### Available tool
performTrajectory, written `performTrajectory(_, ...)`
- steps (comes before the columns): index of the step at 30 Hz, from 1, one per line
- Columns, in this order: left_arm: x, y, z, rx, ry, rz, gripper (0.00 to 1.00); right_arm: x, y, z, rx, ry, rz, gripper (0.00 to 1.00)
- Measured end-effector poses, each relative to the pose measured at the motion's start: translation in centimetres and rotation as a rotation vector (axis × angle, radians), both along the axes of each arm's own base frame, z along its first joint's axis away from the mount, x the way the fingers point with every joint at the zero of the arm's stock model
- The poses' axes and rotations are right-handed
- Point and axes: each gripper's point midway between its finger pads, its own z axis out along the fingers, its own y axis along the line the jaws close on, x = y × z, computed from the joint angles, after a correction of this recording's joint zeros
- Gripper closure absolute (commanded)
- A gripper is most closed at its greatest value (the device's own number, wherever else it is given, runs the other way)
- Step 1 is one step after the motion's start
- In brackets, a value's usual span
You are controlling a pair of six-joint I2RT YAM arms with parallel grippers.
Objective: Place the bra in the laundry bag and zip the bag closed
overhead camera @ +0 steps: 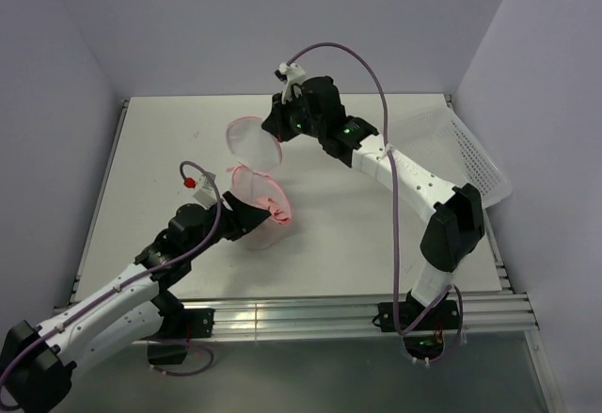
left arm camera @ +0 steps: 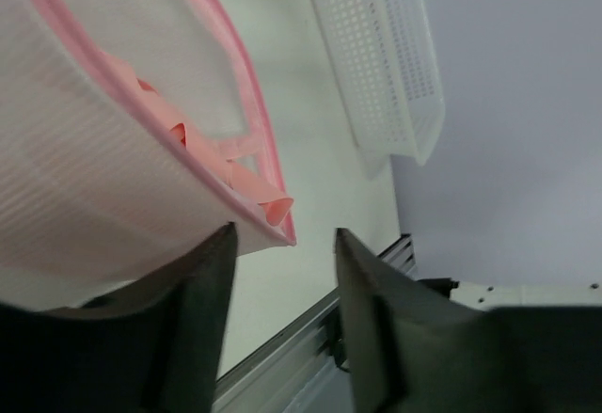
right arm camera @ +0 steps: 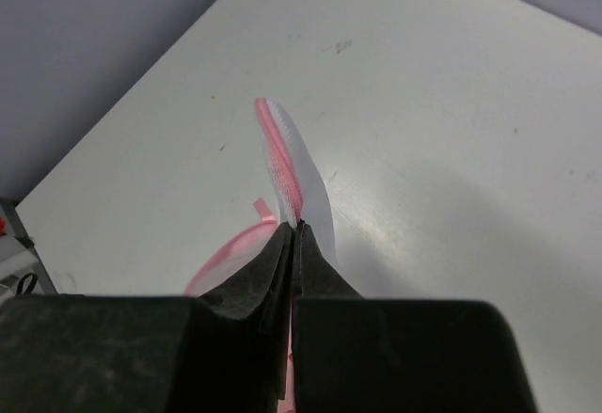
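1. The laundry bag point(overhead camera: 261, 232) sits on the table point(overhead camera: 179, 140), mouth open and tipped up toward the right. The bra point(left arm camera: 202, 150) is already inside it, with pink fabric bunched against the pink zipper rim on the bag's right-hand side.
2. The bag's round lid point(overhead camera: 252, 140) is flipped up on its far side. The right gripper point(right arm camera: 294, 228) has its fingers pinched tight on the lid's edge, right on the pink zipper strip.
3. The left gripper point(left arm camera: 284, 244) is at the bag's near-left side with its fingers spread and nothing between them. The mesh wall looks like it's resting against one finger.
4. Room around the bag: bare table to its left and behind it, and a wide bare stretch to its right.
5. The white perforated basket point(overhead camera: 461, 150) is well to the bag's right, at the table's right edge.
6. The metal rail point(overhead camera: 329, 314) runs along the front edge, on the near side of the bag.
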Motion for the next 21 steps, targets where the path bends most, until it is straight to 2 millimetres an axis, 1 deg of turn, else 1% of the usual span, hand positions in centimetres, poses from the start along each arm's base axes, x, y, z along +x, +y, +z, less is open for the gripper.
performTrajectory(2, -0.1, -0.7, -0.3, 0.03, 0.006, -0.023, 0.35, 0.5, 0.9, 0.7, -0.004, -0.037, 0.045, 1.0)
performTrajectory(4, -0.2, -0.8, -0.4, 0.079, 0.006, -0.031, 0.32, 0.6, 1.5, 1.2, -0.012, -0.069, 0.09, 1.0)
performTrajectory(5, -0.1, -0.6, -0.1, 0.097, -0.003, -0.025, 0.3, 0.6, 1.7, 1.2, -0.019, -0.081, 0.108, 1.0)
performTrajectory(7, 0.2, 0.1, 1.3, 0.13, -0.038, 0.003, 0.26, 0.7, 2.1, 1.2, -0.029, -0.097, 0.133, 1.0)
performTrajectory(8, 0.4, 0.7, 2.4, 0.147, -0.065, 0.025, 0.23, 0.8, 2.2, 0.9, -0.034, -0.099, 0.141, 1.0)
performTrajectory(9, 0.6, 1.3, 3.7, 0.161, -0.097, 0.051, 0.22, 0.8, 2.3, 0.5, -0.04, -0.098, 0.148, 1.0)
performTrajectory(12, 1.3, 3.3, 6.7, 0.205, -0.154, 0.137, 0.22, 0.8, 2.4, -0.6, -0.041, -0.097, 0.153, 1.0)
performTrajectory(14, 1.8, 4.6, 7.8, 0.225, -0.179, 0.199, 0.23, 0.7, 2.4, -1.2, -0.043, -0.093, 0.156, 1.0)
performTrajectory(15, 2.1, 5.4, 7.8, 0.24, -0.182, 0.231, 0.23, 0.7, 2.4, -1.5, -0.045, -0.089, 0.157, 1.0)
performTrajectory(18, 3.3, 7.8, 6.6, 0.286, -0.157, 0.314, 0.23, 0.6, 2.3, -2.0, -0.046, -0.087, 0.161, 1.0)
performTrajectory(21, 4.4, 10.4, 4.6, 0.329, -0.111, 0.392, 0.25, -0.1, 1.9, -2.2, -0.041, -0.09, 0.167, 1.0)
